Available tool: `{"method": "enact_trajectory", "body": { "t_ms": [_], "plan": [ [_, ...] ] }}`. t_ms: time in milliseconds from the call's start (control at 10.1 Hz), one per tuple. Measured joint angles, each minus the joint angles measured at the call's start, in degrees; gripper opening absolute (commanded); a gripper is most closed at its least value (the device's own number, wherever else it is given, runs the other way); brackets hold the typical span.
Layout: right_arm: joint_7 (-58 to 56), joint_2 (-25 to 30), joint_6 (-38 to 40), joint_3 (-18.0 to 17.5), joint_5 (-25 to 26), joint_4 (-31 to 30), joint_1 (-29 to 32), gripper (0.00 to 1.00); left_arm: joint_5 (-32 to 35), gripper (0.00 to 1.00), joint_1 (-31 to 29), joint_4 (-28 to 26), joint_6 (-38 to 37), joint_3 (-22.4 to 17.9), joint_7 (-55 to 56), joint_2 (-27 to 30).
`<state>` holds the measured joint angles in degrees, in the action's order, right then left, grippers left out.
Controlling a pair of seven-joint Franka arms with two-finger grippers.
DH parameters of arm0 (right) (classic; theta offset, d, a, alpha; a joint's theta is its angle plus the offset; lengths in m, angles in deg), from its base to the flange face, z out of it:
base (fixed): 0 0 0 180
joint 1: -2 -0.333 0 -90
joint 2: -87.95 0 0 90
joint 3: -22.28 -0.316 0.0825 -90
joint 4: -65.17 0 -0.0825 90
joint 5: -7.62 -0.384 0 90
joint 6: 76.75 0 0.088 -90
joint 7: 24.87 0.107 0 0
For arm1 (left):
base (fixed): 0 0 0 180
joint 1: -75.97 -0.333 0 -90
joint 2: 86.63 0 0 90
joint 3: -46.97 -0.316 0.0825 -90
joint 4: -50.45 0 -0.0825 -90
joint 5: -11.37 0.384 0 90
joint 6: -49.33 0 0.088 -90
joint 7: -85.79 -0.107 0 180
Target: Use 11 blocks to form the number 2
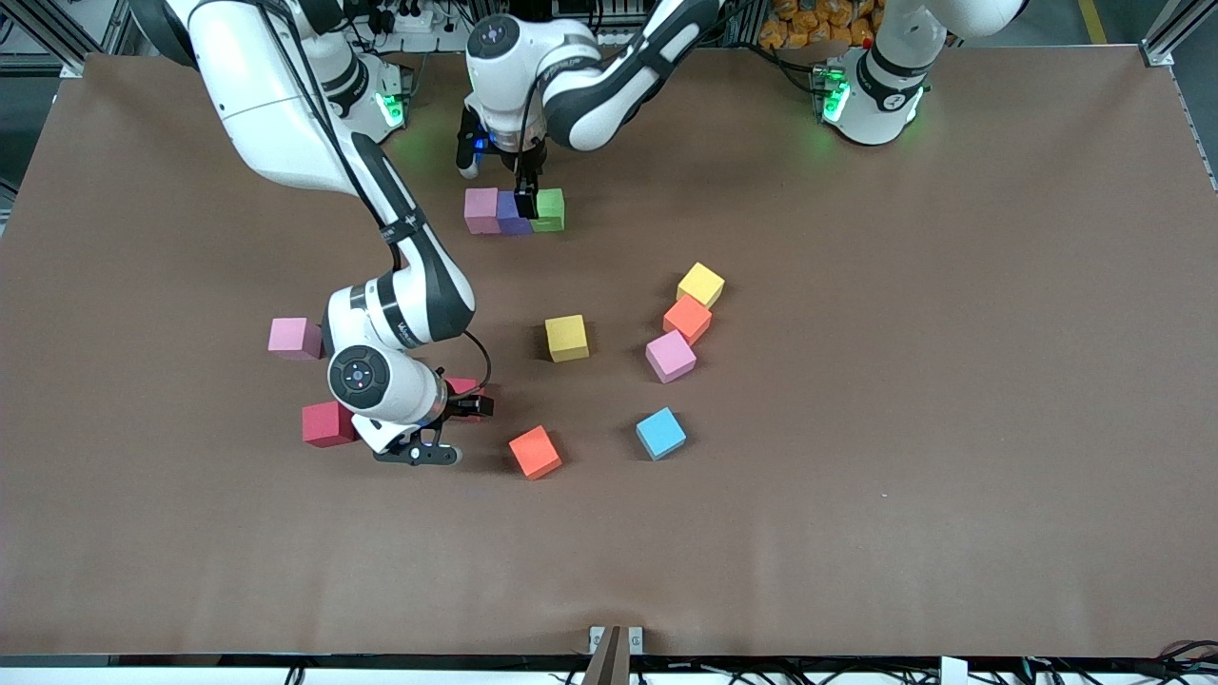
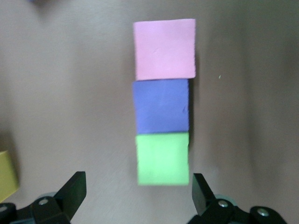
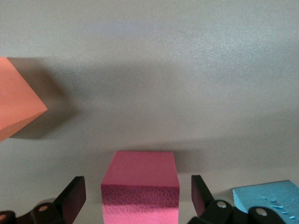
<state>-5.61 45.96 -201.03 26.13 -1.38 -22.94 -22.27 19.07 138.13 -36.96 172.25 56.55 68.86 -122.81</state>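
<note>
Left hand (image 2: pixel 136 196) hangs wide open over the green block (image 2: pixel 163 159), twelve o'clock on the desk (image 1: pixel 856 523). Right hand (image 3: pixel 135 198) spreads wide around a red block (image 3: pixel 140 189).

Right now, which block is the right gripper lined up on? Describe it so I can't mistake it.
Find the right gripper, low over the table near the right arm's end. Between its open fingers sits a deep pink block. The dark red block beside it stands clear of the fingers.
</note>
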Motion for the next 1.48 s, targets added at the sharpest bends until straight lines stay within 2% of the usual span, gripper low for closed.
{"method": "enact_trajectory", "body": {
  "t_ms": [296,394,493,789,887,1085,1282,1479],
  "plan": [
    [0.0,-0.2,0.1,0.0,0.0,0.0,-0.1,1.00,0.0,1.00,-2.7,-0.7,-12.1,-0.3,4.3,7.6],
    [0.0,-0.2,0.1,0.0,0.0,0.0,-0.2,0.39,0.0,1.00,-4.2,-1.6,-15.2,-0.6,5.7,10.4],
    [0.0,-0.3,0.1,-0.1,0.0,0.0,-0.3,0.01,0.0,1.00,-6.4,-3.2,-16.5,-0.7,5.9,13.1],
    [0.0,-0.3,0.1,0.0,0.0,0.3,-0.4,0.00,0.1,1.00,-13.3,-12.2,-16.1,-0.9,5.9,20.2],
    [0.0,-0.3,0.1,0.0,0.0,0.3,-0.4,0.00,0.1,1.00,-15.8,-16.5,-13.0,-0.9,5.9,22.4],
    [0.0,-0.3,0.2,0.0,0.0,0.4,-0.6,0.00,0.1,1.00,-21.7,-27.9,0.1,-0.9,6.0,26.4],
    [0.1,-0.2,3.2,-0.1,0.0,0.7,-2.0,0.00,0.1,1.00,-27.1,-38.0,14.6,-0.9,6.7,27.8],
    [0.3,0.7,6.0,-0.1,0.0,0.5,-4.0,0.00,0.1,1.00,-27.9,-41.8,21.9,-0.8,9.8,26.9]
  ]
}}
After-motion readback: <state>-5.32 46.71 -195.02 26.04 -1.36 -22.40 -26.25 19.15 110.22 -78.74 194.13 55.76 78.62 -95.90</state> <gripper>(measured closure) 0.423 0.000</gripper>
